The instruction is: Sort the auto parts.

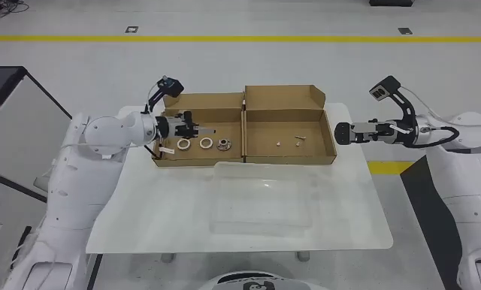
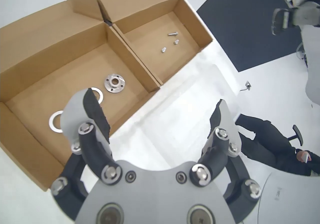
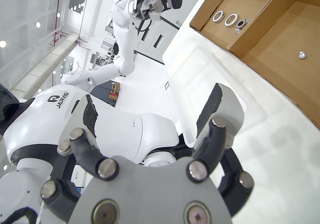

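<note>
Looks close to sorted: two flat rings (image 2: 52, 121) and a flange (image 2: 108, 83) in the left box (image 2: 62, 72), a bolt (image 2: 172, 34) and two small nuts (image 2: 163, 50) in the right box (image 2: 145, 59). Both boxes side by side on the bench (image 1: 188, 207), behind a clear tray (image 1: 259, 200).

Spread wide and holding nothing, the left pincer (image 2: 155, 99), above the left box and near the rings. Likewise wide and bare, the right pincer (image 3: 152, 93), off the bench's edge, beside the right box's end wall and apart from it.

Probably the moment to take the left pincer clear of its box. Lift straight up first, then swing away. Keep the fingers apart so as not to catch a ring, and mind the front wall and the raised lid behind. No dragging across the cardboard — light boxes would likely shift.

Rings flat on the box floor, holes up, no long axis to speak of. Flange flat too, bore upward, in a row with the rings along the box's long side. Bolt on its side, long axis roughly along the right box's long side, slightly askew. Which end bears the head — too small to say for certain. Nuts near it, apart from one another.
</note>
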Robot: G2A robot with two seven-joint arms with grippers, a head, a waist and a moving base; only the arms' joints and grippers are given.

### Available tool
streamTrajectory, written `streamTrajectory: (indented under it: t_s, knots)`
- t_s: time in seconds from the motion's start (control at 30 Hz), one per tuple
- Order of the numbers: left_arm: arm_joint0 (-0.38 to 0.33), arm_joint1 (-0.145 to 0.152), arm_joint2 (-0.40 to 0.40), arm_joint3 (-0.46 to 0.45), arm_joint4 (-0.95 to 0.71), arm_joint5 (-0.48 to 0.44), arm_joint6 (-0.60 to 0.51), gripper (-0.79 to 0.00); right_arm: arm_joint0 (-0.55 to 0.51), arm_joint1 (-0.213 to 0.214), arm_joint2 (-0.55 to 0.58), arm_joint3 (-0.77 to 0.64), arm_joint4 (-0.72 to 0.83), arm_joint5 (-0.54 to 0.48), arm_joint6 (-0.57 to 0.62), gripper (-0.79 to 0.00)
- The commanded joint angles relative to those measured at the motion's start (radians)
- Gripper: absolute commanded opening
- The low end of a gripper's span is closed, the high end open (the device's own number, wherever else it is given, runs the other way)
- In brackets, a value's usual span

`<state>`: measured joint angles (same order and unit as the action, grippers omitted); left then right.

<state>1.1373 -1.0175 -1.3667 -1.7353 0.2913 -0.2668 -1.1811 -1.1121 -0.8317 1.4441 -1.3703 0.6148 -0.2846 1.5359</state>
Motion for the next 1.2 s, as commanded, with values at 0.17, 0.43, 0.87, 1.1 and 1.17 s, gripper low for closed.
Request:
streamTrajectory:
  t_s: [0.17, 0.43, 0.87, 1.1, 1.17]
  knots:
    - [0.232, 0.032, -0.205, -0.203, -0.118, -0.134, -0.02, 0.0, 0.0, 0.0, 0.0, 0.0, 0.0, 0.0, 0.0, 0.0]
    - [0.301, 0.042, -0.274, -0.256, -0.173, -0.205, -0.026, 0.0, 0.0, 0.0, 0.0, 0.0, 0.0, 0.0, 0.0, -0.001]
    - [0.3, 0.042, -0.272, -0.255, -0.172, -0.203, -0.025, 0.0, 0.0, 0.0, 0.0, 0.0, 0.0, 0.0, 0.0, -0.001]
    - [0.3, 0.042, -0.272, -0.255, -0.172, -0.203, -0.025, 0.0, 0.0, 0.0, 0.0, 0.0, 0.0, 0.0, 0.0, -0.001]
    - [0.3, 0.042, -0.272, -0.255, -0.172, -0.203, -0.025, 0.0, 0.0, 0.0, 0.0, 0.0, 0.0, 0.0, 0.0, -0.001]
